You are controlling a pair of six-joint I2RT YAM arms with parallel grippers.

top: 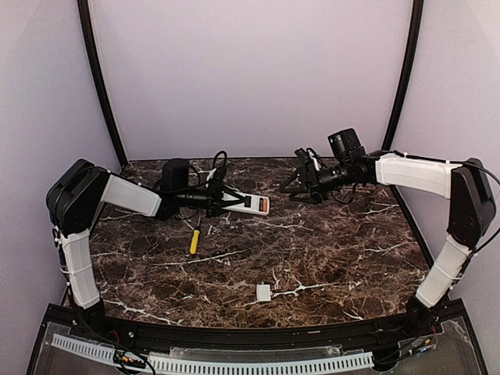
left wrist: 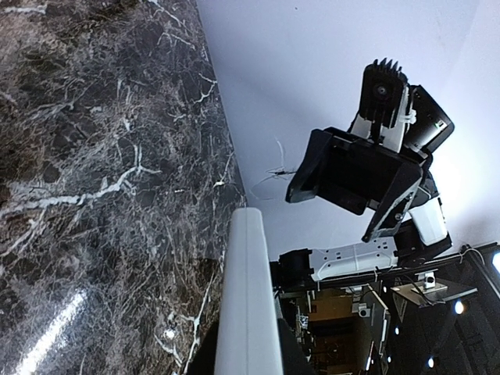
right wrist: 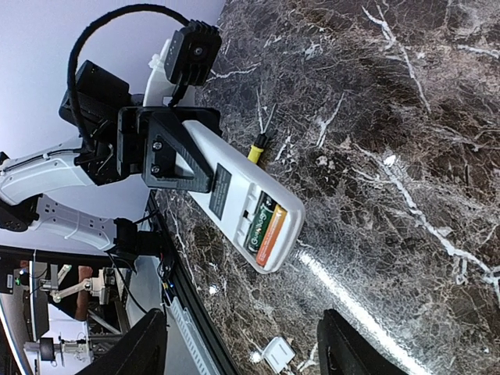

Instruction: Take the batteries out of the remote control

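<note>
Two batteries (right wrist: 266, 226) (one greenish, one orange) sit side by side in the open compartment at one end of the remote control (right wrist: 230, 195). The left gripper (right wrist: 187, 168) is clenched on the remote's other end and seems to hold it well above the table (top: 336, 258). The compartment is turned toward the right arm (top: 414, 173), probably so the cells can be picked out. The left arm (top: 133, 195) reaches in, its forearm roughly level. The right gripper (top: 299, 183) hangs apart from the remote and faces it, jaws spread and empty. A screwdriver (top: 194, 238) and a small white cover (top: 263, 292) lie on the table.
</note>
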